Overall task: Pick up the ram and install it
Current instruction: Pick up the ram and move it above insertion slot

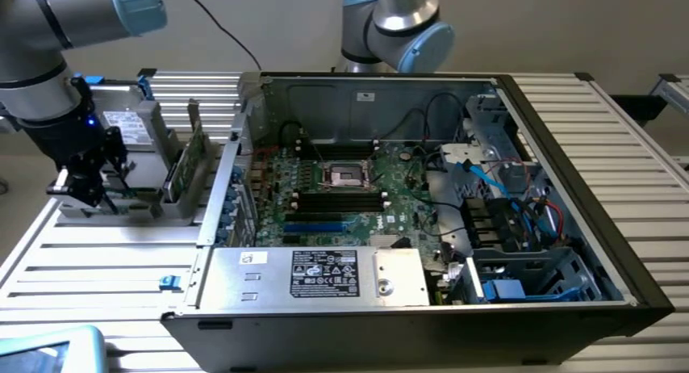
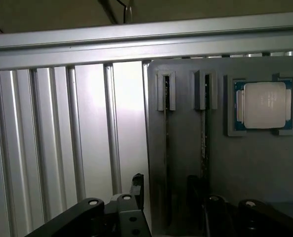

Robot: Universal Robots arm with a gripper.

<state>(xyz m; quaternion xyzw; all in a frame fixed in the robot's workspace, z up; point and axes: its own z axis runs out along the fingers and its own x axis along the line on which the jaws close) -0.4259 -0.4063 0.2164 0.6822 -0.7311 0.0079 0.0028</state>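
1. The gripper (image 1: 95, 197) is hanging with its fingers pointing down over a grey holder (image 1: 135, 211), which is sitting near the slatted table's (image 1: 97, 260) edge at the exterior view's left.
2. Its jaws are standing wide apart and gripping nothing. In the wrist view the two dark fingers (image 2: 136, 186) are straddling one long slot (image 2: 166, 143) of the holder.
3. The ram (image 1: 196, 153), a thin green stick, is standing up on edge in that slot. It is sitting just beneath the gripper and apart from the case's wall.
4. A square silver chip (image 2: 264, 104) is lying flat in its own pocket of the holder, beside the two slots.
5. The case is lying open across the middle of the table, with its motherboard (image 1: 323, 187) facing up and the black memory slots (image 1: 339, 200) running across the board's middle.
6. A grey drive (image 1: 129, 129) with a white label is sitting behind the gripper, towards the table's far edge.
7. A second arm (image 1: 393, 26) is standing behind the case at the far edge.
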